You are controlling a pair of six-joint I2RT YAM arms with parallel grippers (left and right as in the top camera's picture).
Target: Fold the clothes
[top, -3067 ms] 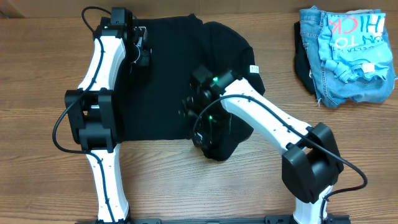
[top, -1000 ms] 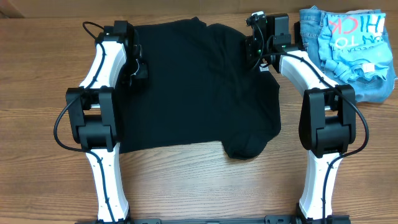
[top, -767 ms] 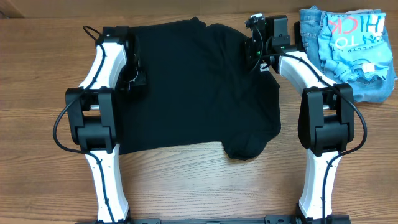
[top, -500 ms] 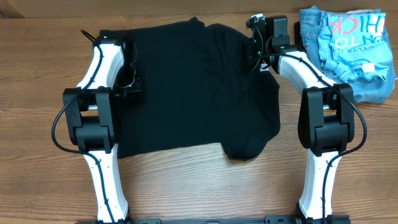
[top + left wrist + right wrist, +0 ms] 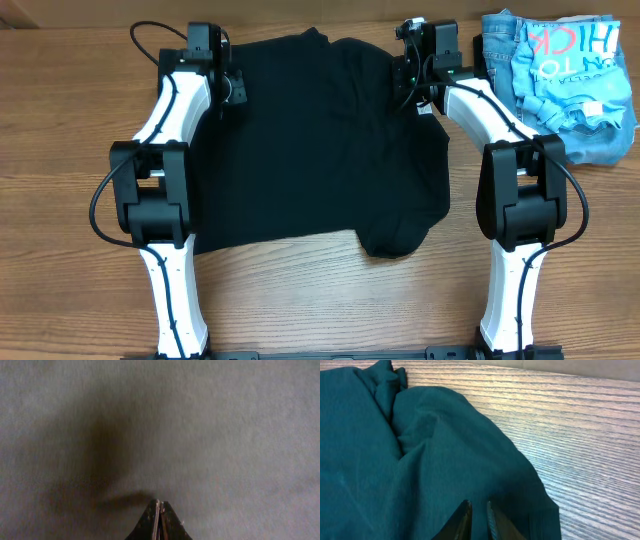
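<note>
Black T-shirt (image 5: 320,140) spread on wooden table (image 5: 60,120), my left gripper (image 5: 160,506) closed tight over fabric, right gripper (image 5: 477,506) narrowed, above shirt edge

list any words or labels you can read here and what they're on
"HIC" and "K": large pink letters, broken up by folds, on the light blue printed shirt.
"ON TO": smaller blue letters on the same shirt, an uncertain reading; the rest is too crumpled to read.
black T-shirt: nothing readable.
</note>
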